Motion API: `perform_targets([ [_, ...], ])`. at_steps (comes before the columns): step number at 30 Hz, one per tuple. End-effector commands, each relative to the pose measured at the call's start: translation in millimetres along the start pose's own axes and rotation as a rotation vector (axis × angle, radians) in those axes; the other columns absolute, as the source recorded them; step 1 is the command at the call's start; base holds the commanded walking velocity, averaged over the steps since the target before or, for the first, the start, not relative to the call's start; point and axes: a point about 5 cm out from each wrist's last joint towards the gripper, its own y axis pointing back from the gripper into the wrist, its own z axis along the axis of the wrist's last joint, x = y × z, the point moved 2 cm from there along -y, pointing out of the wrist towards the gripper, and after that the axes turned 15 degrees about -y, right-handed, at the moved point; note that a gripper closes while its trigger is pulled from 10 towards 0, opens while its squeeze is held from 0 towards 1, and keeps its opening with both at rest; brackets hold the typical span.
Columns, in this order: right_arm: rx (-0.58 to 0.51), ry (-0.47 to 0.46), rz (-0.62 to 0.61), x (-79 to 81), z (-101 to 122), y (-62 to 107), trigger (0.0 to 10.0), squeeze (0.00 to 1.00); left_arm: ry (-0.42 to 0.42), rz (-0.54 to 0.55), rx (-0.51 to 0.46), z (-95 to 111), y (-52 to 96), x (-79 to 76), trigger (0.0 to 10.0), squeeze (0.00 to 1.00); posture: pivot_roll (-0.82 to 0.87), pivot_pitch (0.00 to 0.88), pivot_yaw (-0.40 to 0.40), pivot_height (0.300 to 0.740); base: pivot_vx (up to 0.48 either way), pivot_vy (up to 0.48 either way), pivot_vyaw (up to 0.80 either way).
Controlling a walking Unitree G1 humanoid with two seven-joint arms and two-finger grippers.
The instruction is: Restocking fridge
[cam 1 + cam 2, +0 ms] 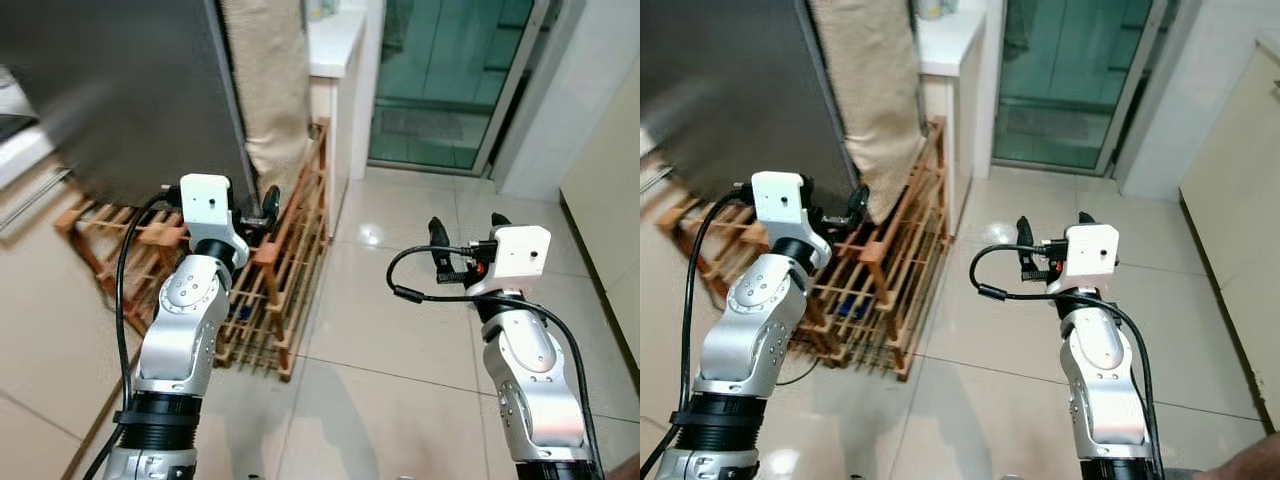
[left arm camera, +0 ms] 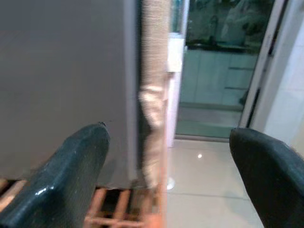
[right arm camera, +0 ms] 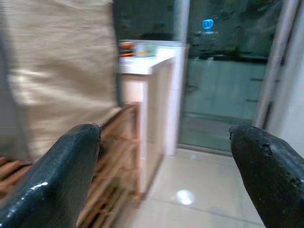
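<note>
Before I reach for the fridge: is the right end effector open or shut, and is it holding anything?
Open and empty. The right end effector has its two black fingers spread wide apart, with floor tiles between them.

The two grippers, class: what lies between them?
Bare tiled floor separates the left gripper from the right gripper, seen in the left eye view; the wooden rack stands beside the left one.
</note>
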Motion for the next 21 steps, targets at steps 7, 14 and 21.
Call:
perform_targets([
  [7, -0.021, 0.01, -0.011, -4.0, 5, -0.2, 10.0, 0.0, -0.052, -0.058, -0.044, 10, -2.6, -12.4, 10.0, 0.0, -0.06, 0.0, 0.052, 0.74, 0.039, 0.057, 0.0],
  [14, -0.023, 0.013, -0.02, -7.0, 6, 1.7, 10.0, 0.0, -0.051, -0.09, -0.076, 15, -0.5, -14.3, 10.0, 0.0, -0.06, 0.0, 0.054, 0.74, 0.25, 0.0, 0.0],
  [21, -0.022, 0.014, -0.02, -6.8, 5, 1.9, 10.0, 0.0, -0.046, -0.109, -0.086, 16, -0.1, -18.9, 10.0, 0.0, -0.06, 0.0, 0.055, 0.74, 0.48, 0.0, 0.0],
])
